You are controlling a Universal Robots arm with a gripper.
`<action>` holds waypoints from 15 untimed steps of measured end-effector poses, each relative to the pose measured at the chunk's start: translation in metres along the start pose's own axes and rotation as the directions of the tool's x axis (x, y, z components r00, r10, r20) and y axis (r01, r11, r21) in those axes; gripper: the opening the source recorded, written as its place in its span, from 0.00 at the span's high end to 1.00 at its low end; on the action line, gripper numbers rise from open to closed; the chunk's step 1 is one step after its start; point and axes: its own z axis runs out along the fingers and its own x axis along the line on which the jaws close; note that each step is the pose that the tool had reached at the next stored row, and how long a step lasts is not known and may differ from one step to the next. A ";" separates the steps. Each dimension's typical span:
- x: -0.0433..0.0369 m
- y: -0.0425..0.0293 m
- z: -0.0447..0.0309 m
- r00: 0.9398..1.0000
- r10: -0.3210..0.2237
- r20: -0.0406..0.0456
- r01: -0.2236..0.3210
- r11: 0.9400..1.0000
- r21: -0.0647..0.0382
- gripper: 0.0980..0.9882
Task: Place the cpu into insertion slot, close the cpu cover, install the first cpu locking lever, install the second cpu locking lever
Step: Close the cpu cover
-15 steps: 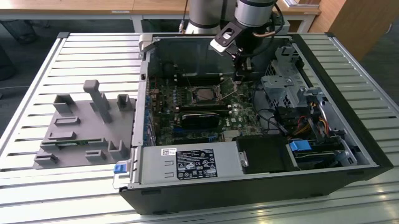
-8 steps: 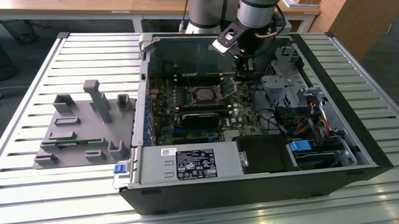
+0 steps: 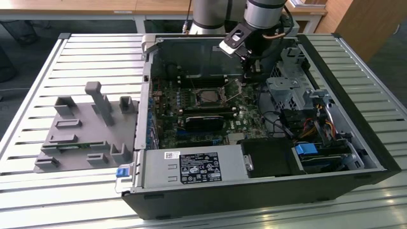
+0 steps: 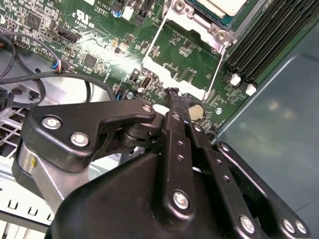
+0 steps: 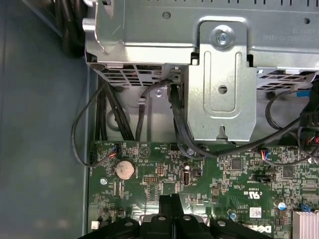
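Observation:
The cpu (image 4: 222, 4), a silvery-beige chip, lies in the insertion slot (image 3: 196, 97) on the green board. The cpu cover (image 4: 155, 65), a thin metal frame, is swung open away from the slot, and the board shows through its cut-out. My gripper (image 4: 174, 93) is shut, its black tips right at the cover's free edge; whether they touch it is unclear. In the exterior view my gripper (image 3: 250, 76) hangs inside the case just to the right of the slot. In the first wrist view my gripper (image 5: 172, 199) hovers over the board, fingers pressed together.
Long black memory slots (image 4: 264, 40) run beside the slot. A metal drive cage (image 5: 219, 89) and black cables (image 5: 99, 124) crowd one side, near a coin battery (image 5: 124, 169). The power supply (image 3: 190, 167) fills the case front. A grey fixture (image 3: 83, 129) sits on the slatted table.

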 end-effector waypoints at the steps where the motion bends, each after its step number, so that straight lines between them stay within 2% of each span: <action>1: 0.0000 0.0006 0.0001 1.000 0.000 0.000 0.000 1.000 0.000 0.99; 15: 0.0016 0.0080 0.0030 1.000 0.000 0.006 0.000 1.000 0.006 0.99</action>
